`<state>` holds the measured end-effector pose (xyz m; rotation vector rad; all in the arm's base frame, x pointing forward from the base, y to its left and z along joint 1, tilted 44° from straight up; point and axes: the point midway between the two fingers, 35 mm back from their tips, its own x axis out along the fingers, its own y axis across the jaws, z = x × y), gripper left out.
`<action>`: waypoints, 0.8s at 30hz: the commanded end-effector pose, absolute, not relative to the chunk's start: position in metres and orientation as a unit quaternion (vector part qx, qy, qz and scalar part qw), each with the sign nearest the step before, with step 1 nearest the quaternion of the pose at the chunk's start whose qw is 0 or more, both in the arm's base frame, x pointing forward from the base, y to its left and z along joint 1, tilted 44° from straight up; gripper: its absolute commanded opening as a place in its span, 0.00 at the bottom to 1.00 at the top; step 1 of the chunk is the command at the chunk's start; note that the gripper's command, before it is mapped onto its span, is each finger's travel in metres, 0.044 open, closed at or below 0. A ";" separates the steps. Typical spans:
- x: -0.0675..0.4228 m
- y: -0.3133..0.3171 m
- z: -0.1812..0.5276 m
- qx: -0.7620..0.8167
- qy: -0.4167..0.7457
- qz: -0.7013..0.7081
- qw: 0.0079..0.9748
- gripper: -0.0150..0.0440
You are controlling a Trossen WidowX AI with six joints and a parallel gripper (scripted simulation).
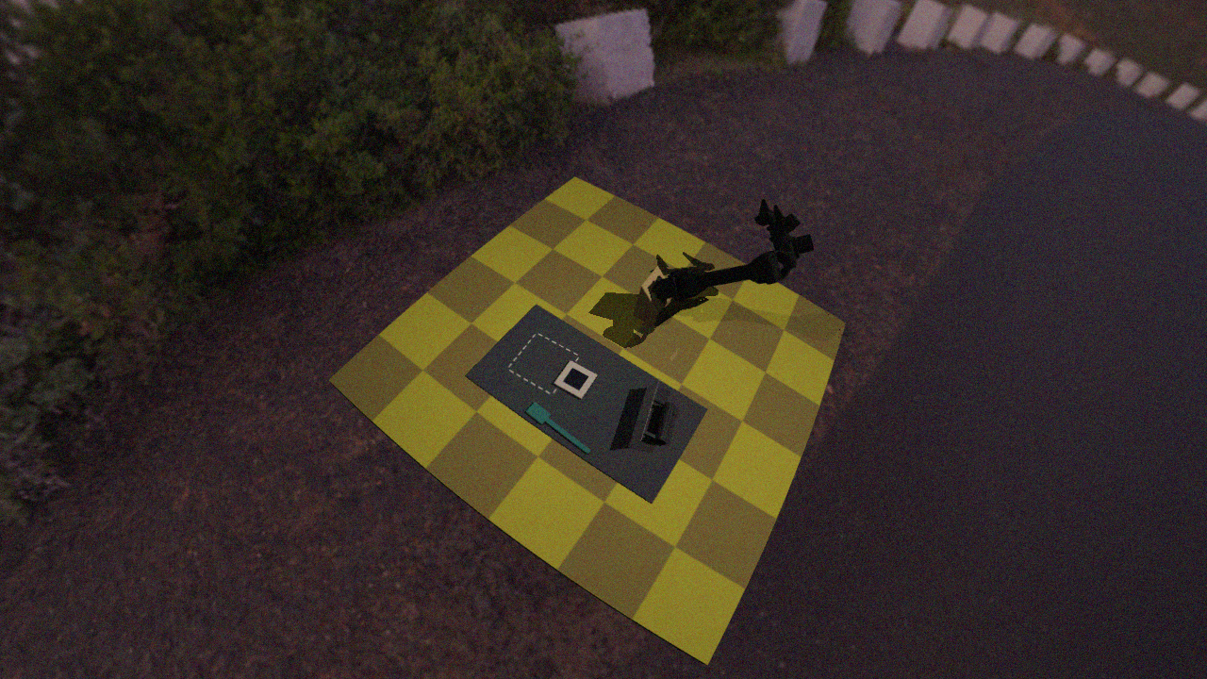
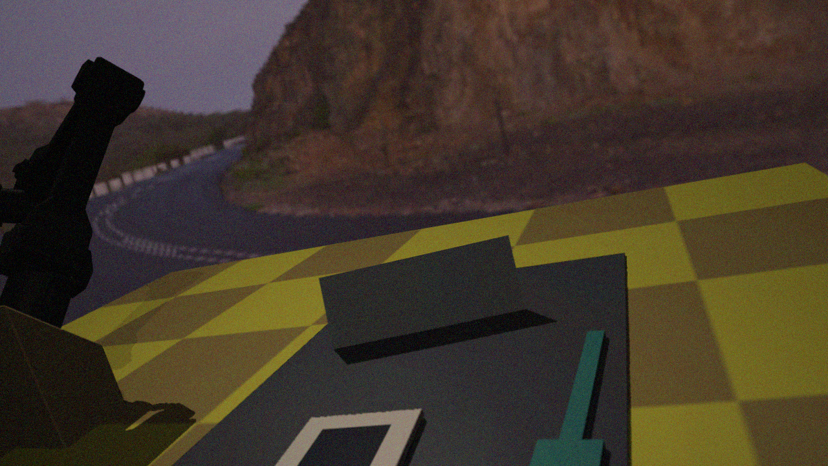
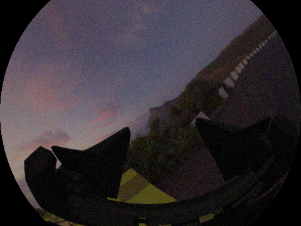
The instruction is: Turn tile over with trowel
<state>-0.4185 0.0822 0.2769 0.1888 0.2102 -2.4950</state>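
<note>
Top view: gripper [image 1: 675, 272] gapes wide, holding nothing, near the table's [image 1: 691, 607] far edge; teal trowel [image 1: 556, 427] lies beside the tile [image 1: 575, 379].

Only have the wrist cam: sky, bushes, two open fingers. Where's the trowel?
Observer: The teal trowel lies flat on the grey mat, along one long edge, with nothing touching it.
Operator: Tile?
Observer: The tile sits with its dark square facing up, at a corner of the dashed outline and mostly outside it.
Operator: Gripper relative to them?
Observer: The gripper is open and empty. It is above the checkered table on the arm-base side of the mat, across the mat from the trowel.
</note>
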 end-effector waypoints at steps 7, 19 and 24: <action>-0.409 0.116 0.279 0.078 0.076 -0.958 0.264 0.62; -0.362 0.212 0.287 0.098 0.062 -0.986 0.119 0.42; -0.337 0.246 0.290 0.105 0.055 -0.991 0.059 0.42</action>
